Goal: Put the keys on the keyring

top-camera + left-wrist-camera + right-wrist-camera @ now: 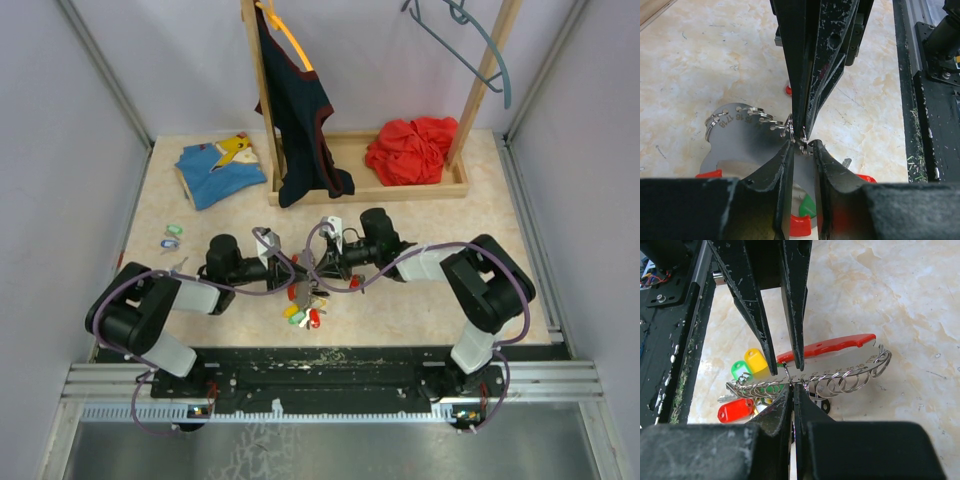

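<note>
Now both arms meet over the middle of the marbled table [450, 215], fingertips nose to nose just above the keys [306, 308]. The right gripper [792, 391] is clenched tight, pinching a small split ring [803, 145] at the edge of a silver metal plate [840, 367]. That plate carries a whole row of such rings [852, 380] along its rim and a long red plastic strip [830, 346] on its far side; a stamped number shows on it in the left wrist view, too small to read surely.

The left gripper [803, 148] faces it with its jaws parted. The pinched ring sits in the gap between its fingertips [771, 367], and nothing is clamped there.

The keys lie bunched on the table at the near end of the plate, under the two grippers. Their tags show as a yellow one [755, 361], a green one [740, 371] and a red one [735, 410], with silver blades poking out beneath.

Well apart, at the left of the table, lie a green tag [172, 229] and a blue tag [170, 241]; any keys on them are too small to make out.

At the back stands a wooden rack [400, 190] with a dark garment [300, 110] hanging, a red cloth [410, 150] heaped on its base, and a blue garment [215, 170] beside it.
</note>
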